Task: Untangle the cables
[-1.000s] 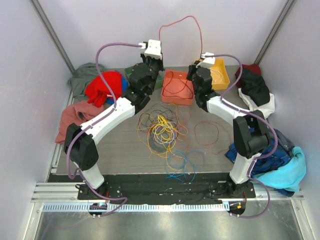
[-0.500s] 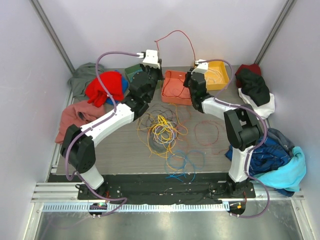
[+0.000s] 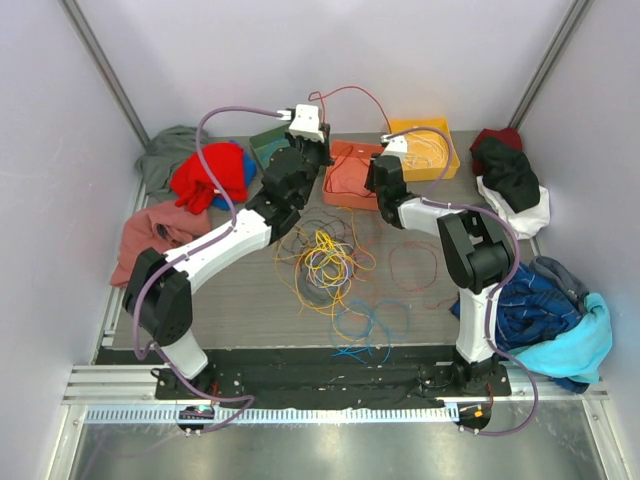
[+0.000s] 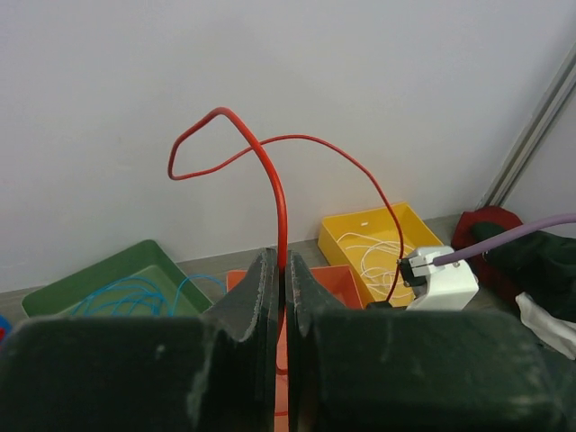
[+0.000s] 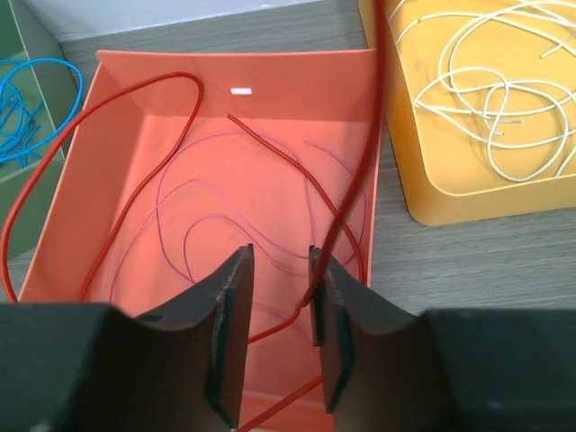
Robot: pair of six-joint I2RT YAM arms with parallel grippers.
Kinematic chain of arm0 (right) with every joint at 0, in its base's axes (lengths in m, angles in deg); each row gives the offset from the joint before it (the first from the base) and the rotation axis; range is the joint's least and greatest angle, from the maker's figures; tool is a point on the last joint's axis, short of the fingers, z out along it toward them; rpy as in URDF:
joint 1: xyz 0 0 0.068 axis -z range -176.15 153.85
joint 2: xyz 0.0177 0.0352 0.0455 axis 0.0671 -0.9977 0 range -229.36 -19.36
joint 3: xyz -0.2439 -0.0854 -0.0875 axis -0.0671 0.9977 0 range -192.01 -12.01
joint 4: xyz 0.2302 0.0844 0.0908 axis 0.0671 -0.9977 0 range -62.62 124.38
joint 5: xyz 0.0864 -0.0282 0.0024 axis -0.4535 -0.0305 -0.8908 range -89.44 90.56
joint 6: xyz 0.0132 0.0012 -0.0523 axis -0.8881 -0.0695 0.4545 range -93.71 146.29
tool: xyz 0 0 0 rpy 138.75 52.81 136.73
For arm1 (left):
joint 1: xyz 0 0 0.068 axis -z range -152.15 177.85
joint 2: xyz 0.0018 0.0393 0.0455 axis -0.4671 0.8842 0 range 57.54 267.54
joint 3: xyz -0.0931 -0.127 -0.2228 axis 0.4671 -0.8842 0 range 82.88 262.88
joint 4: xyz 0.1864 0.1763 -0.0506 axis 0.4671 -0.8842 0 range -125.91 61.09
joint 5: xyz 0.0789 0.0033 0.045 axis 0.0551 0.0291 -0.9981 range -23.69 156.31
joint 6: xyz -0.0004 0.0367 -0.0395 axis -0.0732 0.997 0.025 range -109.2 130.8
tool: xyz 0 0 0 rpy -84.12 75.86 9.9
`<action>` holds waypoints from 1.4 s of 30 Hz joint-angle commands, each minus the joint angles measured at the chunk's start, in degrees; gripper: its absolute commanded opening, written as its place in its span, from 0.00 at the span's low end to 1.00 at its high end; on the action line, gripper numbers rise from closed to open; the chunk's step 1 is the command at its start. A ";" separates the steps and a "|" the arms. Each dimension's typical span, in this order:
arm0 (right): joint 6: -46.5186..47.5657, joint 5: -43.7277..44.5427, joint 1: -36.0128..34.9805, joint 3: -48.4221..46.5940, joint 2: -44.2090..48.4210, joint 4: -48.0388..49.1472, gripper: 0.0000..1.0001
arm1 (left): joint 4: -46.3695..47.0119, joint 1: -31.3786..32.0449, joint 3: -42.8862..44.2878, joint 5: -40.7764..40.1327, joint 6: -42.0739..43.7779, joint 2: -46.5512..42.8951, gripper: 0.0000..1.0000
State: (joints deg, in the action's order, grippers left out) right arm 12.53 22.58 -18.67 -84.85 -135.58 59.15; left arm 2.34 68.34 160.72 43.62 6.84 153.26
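Note:
A tangle of yellow, orange and brown cables lies mid-table, with a blue cable in front of it and a thin red loop to its right. My left gripper is raised behind the orange bin, shut on a red cable that arcs across to the right arm. My right gripper hangs open over the orange bin. The red cable runs down along its right finger, unclamped.
A yellow bin holds white cables, and a green bin holds blue ones. The orange bin holds several red and pink cables. Clothes lie piled at the left and right edges.
Both grippers have come down toward the orange bin, flattening the red cable's arc. The right gripper's jaws have parted and let go of the red cable.

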 commanded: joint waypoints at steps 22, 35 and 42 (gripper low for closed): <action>-2.68 1.44 -3.05 10.44 18.13 -2.89 0.55 | -13.23 -4.98 17.87 -10.78 -3.50 14.31 0.00; -3.12 8.73 -2.97 14.29 24.98 -1.67 0.56 | -12.97 -5.51 17.00 -10.35 -2.45 12.74 0.00; -3.82 14.00 -2.96 15.18 30.61 -0.95 0.55 | -11.91 -4.11 11.81 -8.86 -2.01 5.37 0.00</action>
State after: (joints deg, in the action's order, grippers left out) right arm 9.69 31.08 -21.54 -69.29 -109.84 54.08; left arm -12.59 63.05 175.06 34.46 3.95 166.53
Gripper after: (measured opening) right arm 0.551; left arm 0.057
